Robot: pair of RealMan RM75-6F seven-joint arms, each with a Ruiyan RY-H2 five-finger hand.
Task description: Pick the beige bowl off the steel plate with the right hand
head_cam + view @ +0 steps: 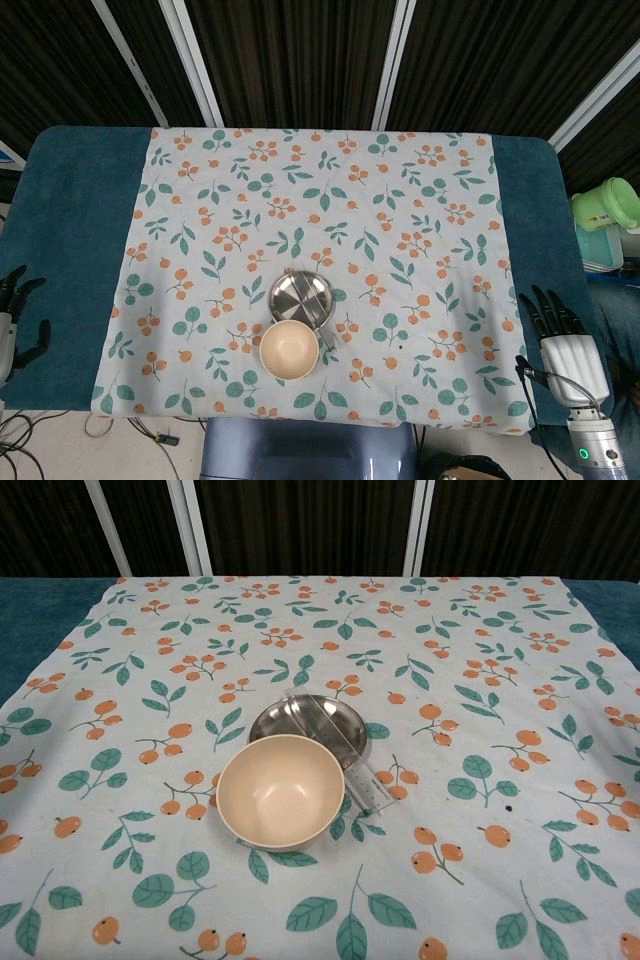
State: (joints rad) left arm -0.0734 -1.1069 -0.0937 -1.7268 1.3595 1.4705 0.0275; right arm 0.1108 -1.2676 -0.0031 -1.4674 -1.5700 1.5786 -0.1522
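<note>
Beige round bowl (290,349), smooth and plastic-looking, sits upright and empty at the near middle of the table, its far edge overlapping the near rim of the round steel plate (300,295). Whether it rests partly on the cloth or wholly on the plate, cannot tell; chest view suggests it leans on the plate's near rim. A clear plastic ruler-like strip (345,750) lies across the plate and runs out past the bowl's right side.

Step in hand: pre-reach, nothing grasped yet. Right hand (565,335), white back with black fingers, is parked at the right table edge, well apart from the bowl, fingers spread wide and holding nothing. Left hand (15,315) is at the left edge over the teal cloth, fingers loosely apart, empty; only partly in frame. Neither hand shows in the chest view.

Next move, as I judge it: right arm sweeps in leftward across the floral tablecloth (420,240), hand comes down over the bowl's right rim, thumb inside or under, fingers outside, then lifts straight up.

Obstacles: path across the cloth looks free. The clear strip lies just beside the bowl on the approach side and may get pinched or dragged. Steel plate could slide if the bowl is nudged. Green lidded cup (607,205) and a container stand off-table at right, not in the way.
</note>
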